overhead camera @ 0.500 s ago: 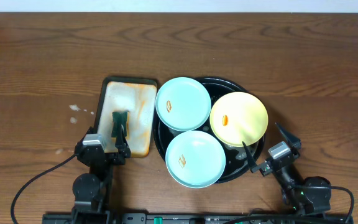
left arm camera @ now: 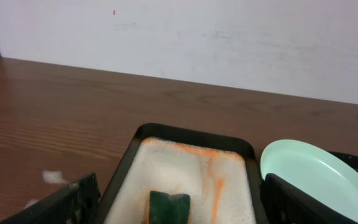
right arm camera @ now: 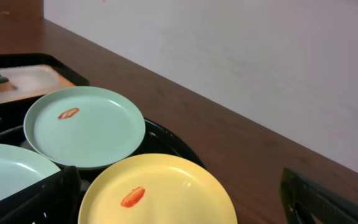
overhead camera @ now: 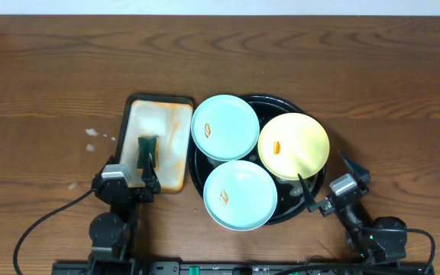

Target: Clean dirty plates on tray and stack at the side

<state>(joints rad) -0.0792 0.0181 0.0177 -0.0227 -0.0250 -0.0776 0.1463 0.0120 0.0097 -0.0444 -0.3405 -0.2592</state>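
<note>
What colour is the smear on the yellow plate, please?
Orange; the smear shows best in the right wrist view.

No visible change since before.

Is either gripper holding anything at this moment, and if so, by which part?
Nothing is held. The left gripper stands open near the green sponge, the right gripper open by the yellow plate.

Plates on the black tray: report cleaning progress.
Done: nothing; far mint plate, near mint plate and yellow plate sit on the black tray, each smeared orange. In hand: nothing; left pincer and right pincer open, empty; sponge lies in the cream tray. Left: wipe all three, stack aside.
</note>
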